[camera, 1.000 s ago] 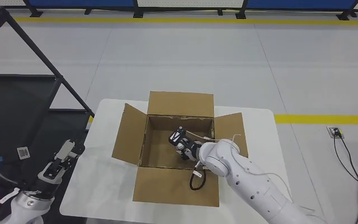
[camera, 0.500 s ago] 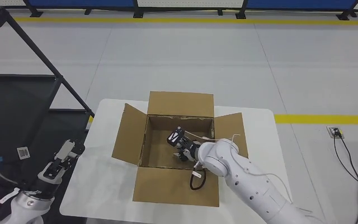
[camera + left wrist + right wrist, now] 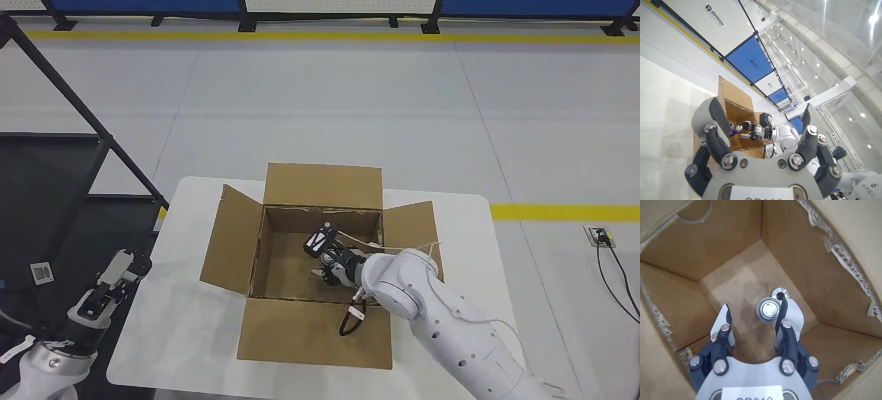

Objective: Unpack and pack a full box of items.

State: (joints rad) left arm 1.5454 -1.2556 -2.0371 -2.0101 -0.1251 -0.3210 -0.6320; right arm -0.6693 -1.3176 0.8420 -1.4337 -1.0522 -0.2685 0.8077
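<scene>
right gripper [image 3: 755, 303] spread, inside cardboard box [image 3: 310, 335] | upright aerosol can [image 3: 769, 310] beneath it, beside one fingertip | left gripper [image 3: 762, 105] spread, empty, box well ahead of it

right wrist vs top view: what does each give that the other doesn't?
Right wrist view: the floor of the cardboard box, a can on it seen top-on, a smaller silver disc just beyond it, and the right gripper with fingers open above the can.
Top view: the white table, the box's flaps folded outward, and the left gripper beside the table's left edge.
Both: the open box with the right arm inside it.
</scene>
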